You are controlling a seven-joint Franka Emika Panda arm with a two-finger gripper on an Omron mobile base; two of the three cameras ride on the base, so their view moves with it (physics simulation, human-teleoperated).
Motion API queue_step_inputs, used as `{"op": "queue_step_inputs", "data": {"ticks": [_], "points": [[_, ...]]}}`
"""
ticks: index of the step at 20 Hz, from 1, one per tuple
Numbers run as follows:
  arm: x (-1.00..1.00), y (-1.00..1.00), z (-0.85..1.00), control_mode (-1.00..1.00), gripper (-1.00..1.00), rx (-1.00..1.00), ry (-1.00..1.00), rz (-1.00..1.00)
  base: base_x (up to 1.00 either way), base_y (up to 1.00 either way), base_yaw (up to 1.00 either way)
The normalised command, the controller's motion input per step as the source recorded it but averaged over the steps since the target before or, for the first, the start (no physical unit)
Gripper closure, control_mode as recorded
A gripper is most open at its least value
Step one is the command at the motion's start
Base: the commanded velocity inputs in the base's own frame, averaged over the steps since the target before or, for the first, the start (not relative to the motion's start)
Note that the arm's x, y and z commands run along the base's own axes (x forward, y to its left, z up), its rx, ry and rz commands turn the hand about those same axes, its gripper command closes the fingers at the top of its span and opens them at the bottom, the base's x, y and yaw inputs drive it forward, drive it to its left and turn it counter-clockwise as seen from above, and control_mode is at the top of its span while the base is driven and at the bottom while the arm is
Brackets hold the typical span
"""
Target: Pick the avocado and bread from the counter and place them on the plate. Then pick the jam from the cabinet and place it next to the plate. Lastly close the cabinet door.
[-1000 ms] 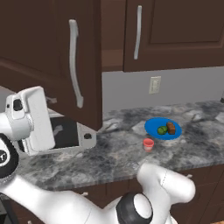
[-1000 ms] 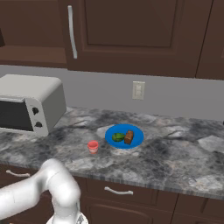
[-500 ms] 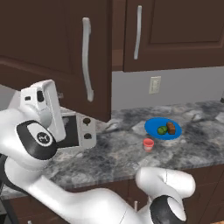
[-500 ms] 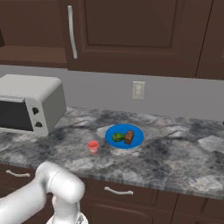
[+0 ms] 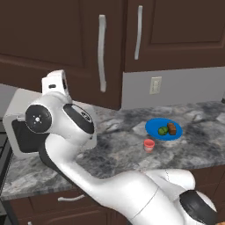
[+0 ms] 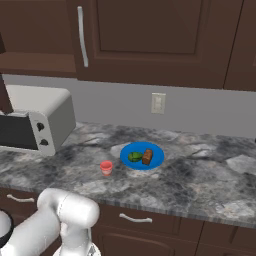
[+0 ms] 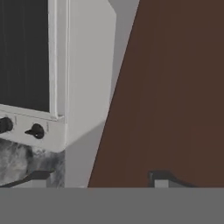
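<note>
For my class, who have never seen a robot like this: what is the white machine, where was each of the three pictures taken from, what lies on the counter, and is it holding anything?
The white machine is a robot arm in a computer-drawn kitchen. Two pictures come from cameras on its base, behind it to its left and right, looking over the counter. The third comes from a camera on its hand, close to the brown cabinet door and the microwave.

On the counter lies a blue plate with the green avocado and the brown bread already on it. Beside the plate, apart from it, stands the small red-lidded jam. The microwave stands further left.

The fingertips show at the bottom of the hand picture, nothing between them; how wide they stand is hard to tell.
</note>
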Motion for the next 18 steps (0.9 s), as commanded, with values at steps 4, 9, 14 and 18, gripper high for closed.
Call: {"op": "queue_step_inputs", "data": {"ticks": [4, 9, 14, 18], "points": [[0.88, -0.17, 0.01, -1.00, -1.00, 0.12, 0.00, 0.29, 0.00, 0.00, 0.00], [0.91, -0.16, 0.00, -1.00, -1.00, 0.12, 0.00, 0.29, 0.00, 0.00, 0.00], [0.91, -0.18, 0.00, -1.00, -1.00, 0.10, 0.00, 0.27, 0.00, 0.00, 0.00], [0.89, -0.26, -0.02, -1.00, -1.00, 0.08, 0.02, 0.24, 0.00, 0.00, 0.00]]}}
